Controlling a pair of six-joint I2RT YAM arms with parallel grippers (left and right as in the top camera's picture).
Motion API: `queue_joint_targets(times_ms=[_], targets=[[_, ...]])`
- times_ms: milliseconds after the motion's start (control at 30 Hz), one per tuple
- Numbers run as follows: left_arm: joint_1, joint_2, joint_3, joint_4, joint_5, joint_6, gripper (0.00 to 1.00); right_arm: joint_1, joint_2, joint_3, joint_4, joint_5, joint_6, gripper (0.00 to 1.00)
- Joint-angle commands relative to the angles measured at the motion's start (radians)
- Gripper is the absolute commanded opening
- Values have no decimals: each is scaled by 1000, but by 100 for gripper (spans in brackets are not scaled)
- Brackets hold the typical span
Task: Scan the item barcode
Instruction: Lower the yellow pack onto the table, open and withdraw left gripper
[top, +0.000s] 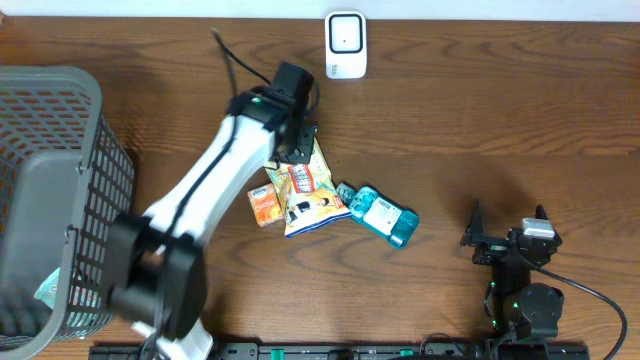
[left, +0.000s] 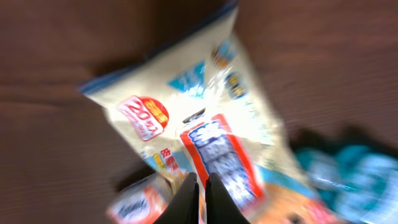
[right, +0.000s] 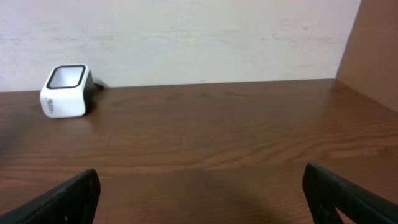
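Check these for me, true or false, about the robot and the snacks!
1. The left gripper is above the snack bag. True.
2. The left gripper's fingers are spread wide open. False: they are shut together.
3. The right gripper is holding the teal packet. False: it is open and empty, well apart from the packet.
4. The white scanner sits inside the basket. False: it stands on the table, away from the basket.
5. A small orange packet lies right beside the snack bag. True.
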Motion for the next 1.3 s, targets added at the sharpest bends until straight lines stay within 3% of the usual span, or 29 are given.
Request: queue_joint_targets(times_ms=[0,233,433,667,1267], targets=[[0,-86,8,0,-3,-17,8,-7,-5,-1,-3,12,-15,99],[0,-72,-81,24,-2,-92,7,-7,-5,-1,-3,12,-15,99],[0,-72,-271,150,10,-173,7,-7,-5,-1,-3,12,-15,99],[-2,-72,-436,318,93,-174,8,-7,-5,-1,-3,12,-15,99],[-2,-70,-508,383,84,-170,8,-7,-5,-1,-3,12,-15,99]])
